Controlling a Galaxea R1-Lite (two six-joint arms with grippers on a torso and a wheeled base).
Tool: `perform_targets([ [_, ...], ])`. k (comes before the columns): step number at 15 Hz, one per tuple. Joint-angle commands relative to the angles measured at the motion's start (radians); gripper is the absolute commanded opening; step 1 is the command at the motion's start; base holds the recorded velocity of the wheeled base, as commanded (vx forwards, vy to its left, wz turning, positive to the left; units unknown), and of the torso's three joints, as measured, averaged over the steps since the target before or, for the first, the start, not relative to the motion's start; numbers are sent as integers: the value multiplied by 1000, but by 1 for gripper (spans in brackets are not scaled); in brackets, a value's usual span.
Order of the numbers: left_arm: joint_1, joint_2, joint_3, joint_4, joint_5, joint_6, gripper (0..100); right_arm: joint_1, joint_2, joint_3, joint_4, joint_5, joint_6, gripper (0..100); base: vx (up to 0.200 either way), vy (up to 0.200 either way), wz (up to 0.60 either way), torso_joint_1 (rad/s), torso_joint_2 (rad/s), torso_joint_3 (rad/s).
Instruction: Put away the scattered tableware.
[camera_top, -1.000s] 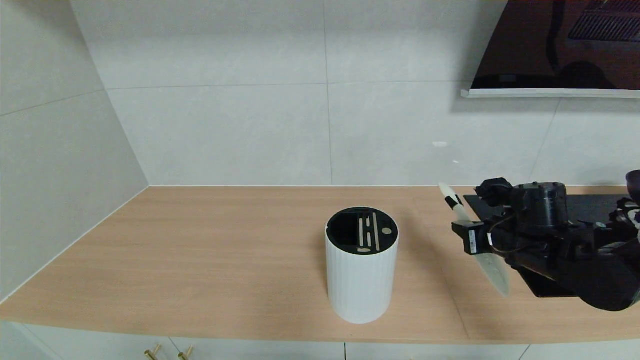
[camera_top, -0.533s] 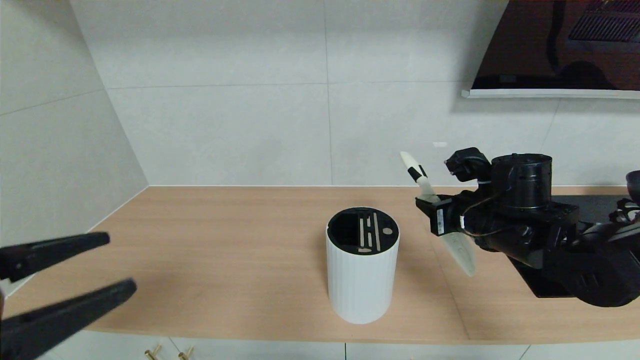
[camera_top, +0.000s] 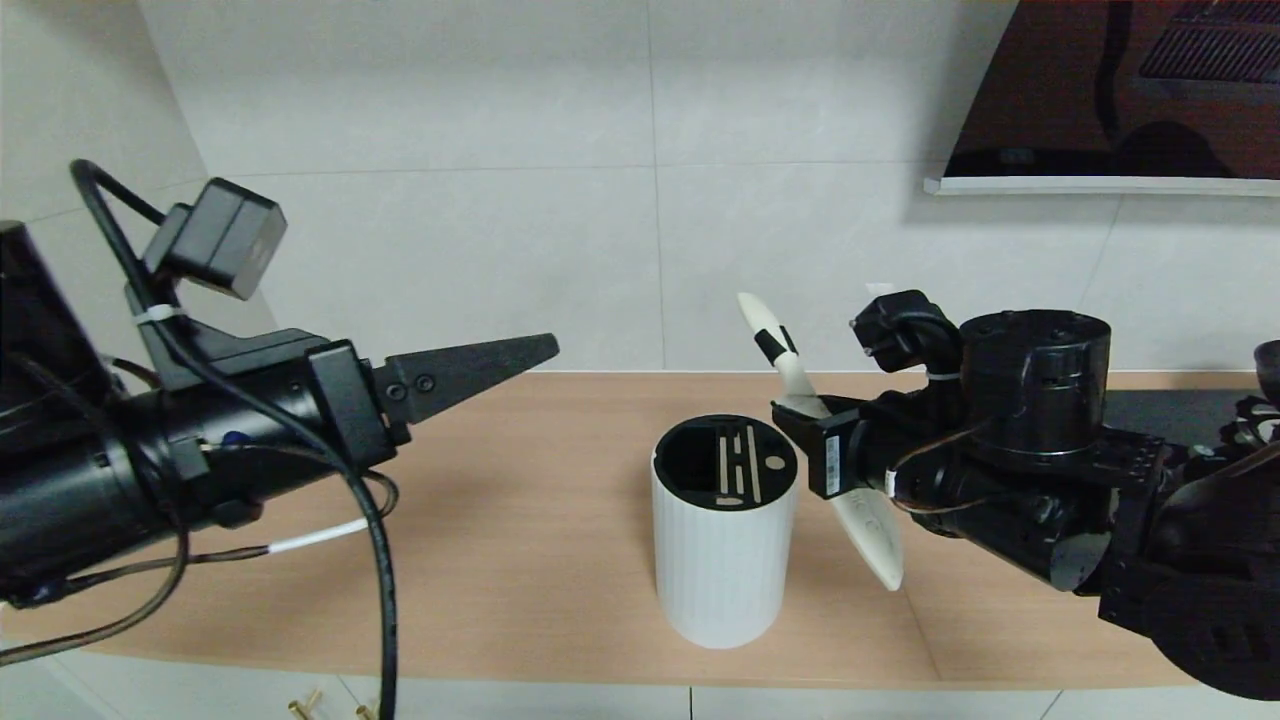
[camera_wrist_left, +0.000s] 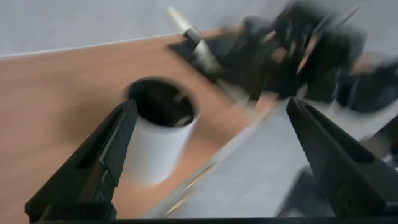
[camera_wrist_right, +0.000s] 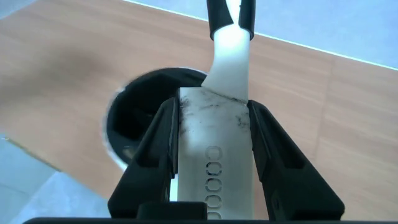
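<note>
Knife (camera_top: 868, 535) clamped blade-down in right gripper (camera_top: 832, 462) hangs at 3 o'clock of slotted holder (camera_top: 725, 545); left gripper (camera_wrist_left: 211, 109) gapes empty.

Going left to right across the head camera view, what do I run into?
left gripper → white holder → knife, clamped in the right gripper → range hood on the wall, upper right
</note>
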Motion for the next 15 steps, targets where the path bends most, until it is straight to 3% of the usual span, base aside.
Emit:
perform_targets([
  [1, -55, 120, 19, -81, 31, -86, 100, 35, -24, 1, -1, 0, 9, 0, 0, 0, 0, 0, 0, 0],
  [3, -78, 156, 21, -116, 57, -114, 100, 60, -42, 3, 3, -2, 26, 0, 0, 0, 0, 0, 0, 0],
  [7, -150, 218, 21, -171, 136, -121, 100, 112, -48, 9, 1, -8, 30, 0, 0, 0, 0, 0, 0, 0],
  [9, -196, 293, 22, -265, 221, -123, 100, 140, -48, 19, -1, -9, 30, 0, 0, 0, 0, 0, 0, 0],
  [11, -223, 334, 22, -312, 261, -123, 100, 150, -48, 26, -2, -12, 32, 0, 0, 0, 0, 0, 0, 0],
  [13, -236, 353, 27, -335, 264, -132, 100, 176, -48, 32, -5, -12, 32, 0, 0, 0, 0, 0, 0, 0],
  [15, -242, 356, 29, -368, 264, -172, 100, 201, -48, 38, -8, -11, 33, 0, 0, 0, 0, 0, 0, 0],
])
